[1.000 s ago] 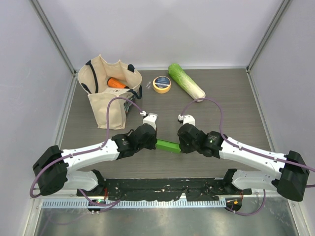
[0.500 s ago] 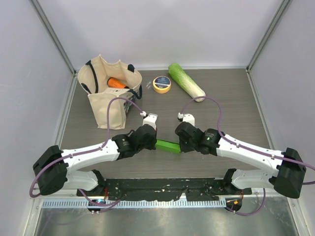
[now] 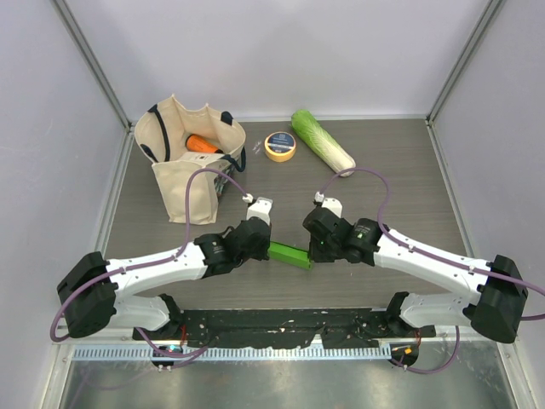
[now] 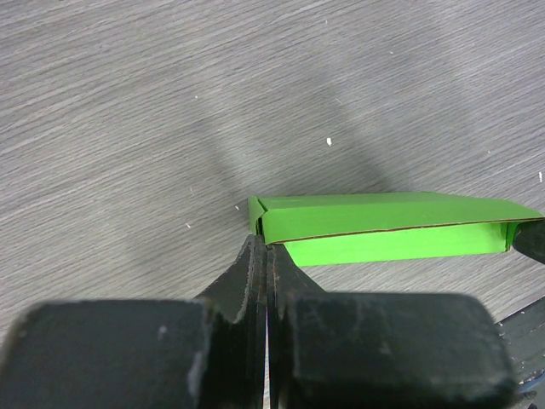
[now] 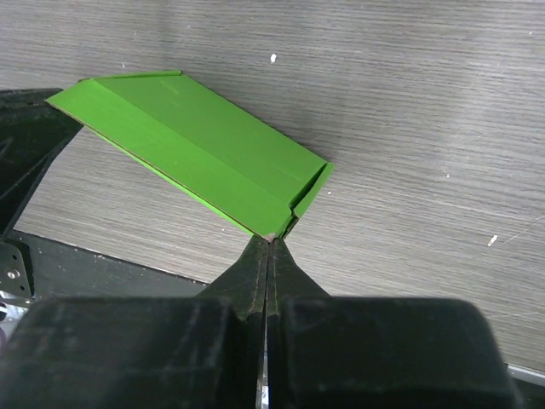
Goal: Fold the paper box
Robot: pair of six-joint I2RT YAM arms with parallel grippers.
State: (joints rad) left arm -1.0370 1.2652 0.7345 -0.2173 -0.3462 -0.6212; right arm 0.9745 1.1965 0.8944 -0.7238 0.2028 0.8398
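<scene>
The paper box (image 3: 289, 254) is a bright green, partly folded long box with raised sides, held up between my two grippers near the table's front. In the left wrist view the box (image 4: 383, 228) stretches to the right from my left gripper (image 4: 266, 247). That gripper is shut with its tips pinching the box's left end. In the right wrist view the box (image 5: 204, 153) runs up and to the left from my right gripper (image 5: 268, 239). That gripper is shut with its tips on the box's near right corner. From above, the left gripper (image 3: 266, 248) and the right gripper (image 3: 312, 254) sit at opposite ends of the box.
A cream tote bag (image 3: 189, 162) with an orange object (image 3: 202, 143) inside stands at the back left. A yellow tape roll (image 3: 280, 146) and a long pale-green cabbage (image 3: 322, 141) lie at the back. Grey walls enclose the table.
My right arm has shifted slightly back and to the left. The box's right end has tilted a little toward the front. The left arm has barely moved.
</scene>
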